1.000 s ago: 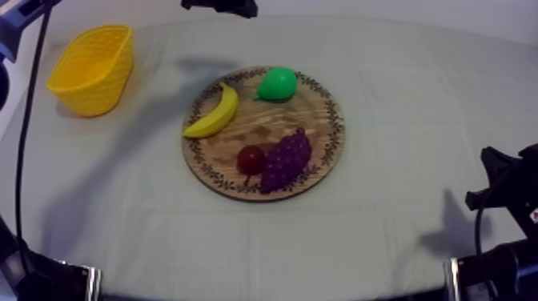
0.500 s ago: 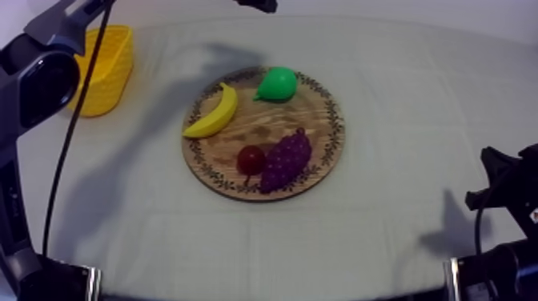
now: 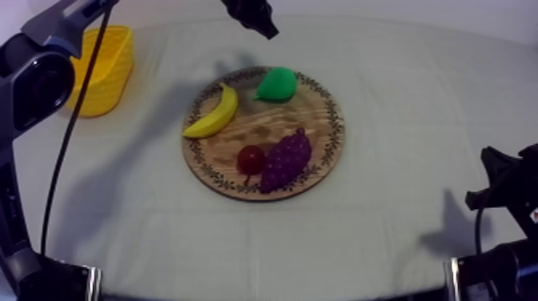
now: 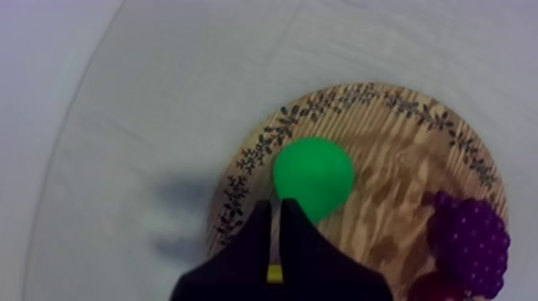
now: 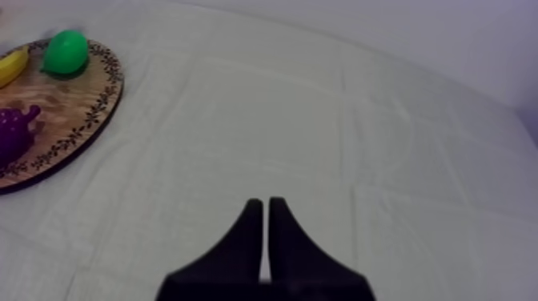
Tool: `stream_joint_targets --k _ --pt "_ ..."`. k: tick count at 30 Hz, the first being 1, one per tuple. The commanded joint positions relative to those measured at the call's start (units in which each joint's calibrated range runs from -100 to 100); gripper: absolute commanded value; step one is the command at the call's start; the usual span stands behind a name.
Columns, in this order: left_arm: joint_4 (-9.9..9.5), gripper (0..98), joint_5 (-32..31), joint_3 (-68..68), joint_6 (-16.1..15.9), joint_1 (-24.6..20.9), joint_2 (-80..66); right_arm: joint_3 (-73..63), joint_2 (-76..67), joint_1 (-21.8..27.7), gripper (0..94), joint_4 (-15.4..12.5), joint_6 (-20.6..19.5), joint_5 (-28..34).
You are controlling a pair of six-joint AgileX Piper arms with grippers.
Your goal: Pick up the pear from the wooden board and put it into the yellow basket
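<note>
Top view, pear (image 3: 278, 83) lying, tip toward banana (image 3: 214, 112)

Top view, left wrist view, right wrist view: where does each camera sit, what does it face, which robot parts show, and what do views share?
Top view: above the table, slanting down on the round wooden board with patterned rim and yellow basket; left arm and right arm at its sides.
Left wrist view: on left arm, looking down at the green pear; left gripper shut.
Right wrist view: on right arm, low, facing empty tablecloth, board at the left edge; right gripper shut.
Shared: all three show board and pear.
</note>
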Motion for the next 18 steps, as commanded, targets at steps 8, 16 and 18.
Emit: stream_joint_targets --k 8,16,18 --pt "0.05 22.7 0.9 1.74 -8.67 -0.49 -1.9 0.0 -0.02 -0.02 0.4 -0.01 0.0 0.01" --pt "0.1 42.7 4.02 0.97 -6.9 -0.89 -1.78 0.0 -0.02 -0.02 0.4 -0.01 0.0 0.01" --pt "0.01 47.0 4.54 1.05 -6.4 -0.85 -1.84 0.0 -0.02 -0.02 0.4 -0.01 0.0 0.01"
